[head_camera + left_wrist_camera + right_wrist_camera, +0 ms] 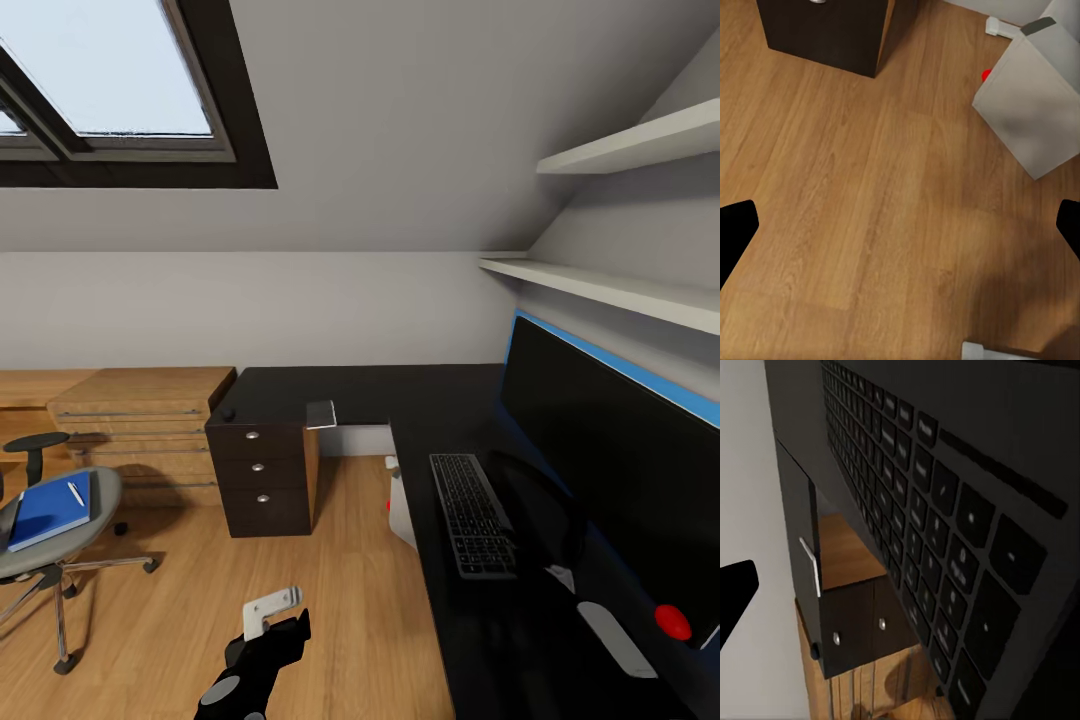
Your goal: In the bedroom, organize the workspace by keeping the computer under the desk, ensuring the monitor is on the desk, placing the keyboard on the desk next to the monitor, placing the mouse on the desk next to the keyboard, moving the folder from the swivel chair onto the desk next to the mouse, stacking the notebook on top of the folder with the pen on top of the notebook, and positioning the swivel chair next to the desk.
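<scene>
Keyboard (472, 513) lies on desk (350, 385) beside monitor (610, 420); left gripper (900, 229) spread empty over floor; right gripper's state indeterminable.

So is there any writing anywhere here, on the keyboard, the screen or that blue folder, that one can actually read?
No text can be read in these pictures.
keyboard: pale marks on the keys, too blurred to read.
monitor: dark screen, a red dot at its lower corner, no words.
folder: plain blue cover, no label.
computer: plain grey case with a red light, no brand visible.
</scene>
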Robot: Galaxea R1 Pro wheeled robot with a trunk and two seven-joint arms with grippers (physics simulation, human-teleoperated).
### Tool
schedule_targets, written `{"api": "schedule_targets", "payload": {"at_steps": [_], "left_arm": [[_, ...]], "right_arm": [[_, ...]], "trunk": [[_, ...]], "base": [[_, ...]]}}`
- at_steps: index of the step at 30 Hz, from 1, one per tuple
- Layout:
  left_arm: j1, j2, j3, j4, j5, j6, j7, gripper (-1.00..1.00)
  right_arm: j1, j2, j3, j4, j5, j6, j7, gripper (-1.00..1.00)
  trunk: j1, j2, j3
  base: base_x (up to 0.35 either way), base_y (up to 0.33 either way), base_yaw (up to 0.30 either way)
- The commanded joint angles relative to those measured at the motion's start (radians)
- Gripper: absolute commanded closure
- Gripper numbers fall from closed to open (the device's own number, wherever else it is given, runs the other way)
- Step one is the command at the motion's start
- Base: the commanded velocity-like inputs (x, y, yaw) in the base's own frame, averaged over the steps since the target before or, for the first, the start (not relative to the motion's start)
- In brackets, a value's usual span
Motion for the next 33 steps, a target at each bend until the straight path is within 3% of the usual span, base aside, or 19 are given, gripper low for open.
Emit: {"api": "schedule_targets", "payload": {"at_steps": [1, 23, 33], "left_arm": [[-0.001, 0.0, -0.001, -0.001, 0.006, 0.003, 0.008, -1.0], [-0.001, 0.0, -0.001, -0.003, 0.006, 0.002, 0.009, -1.0], [-0.001, 0.0, -0.001, -0.003, 0.007, 0.004, 0.008, -1.0]], "right_arm": [[-0.001, 0.0, -0.003, -0.001, -0.01, 0.005, -0.007, -1.0], [-0.001, 0.005, -0.003, -0.004, -0.025, 0.003, -0.103, -1.0], [-0.001, 0.005, -0.003, -0.004, -0.026, 0.004, -0.105, -1.0]], "trunk": [[0.0, -0.001, -0.001], [0.0, -0.001, -0.001], [0.0, -0.001, -0.001]], "base": [[0.0, 0.0, 0.0], [-0.002, 0.0, 0.0], [-0.262, 0.0, 0.0]]}}
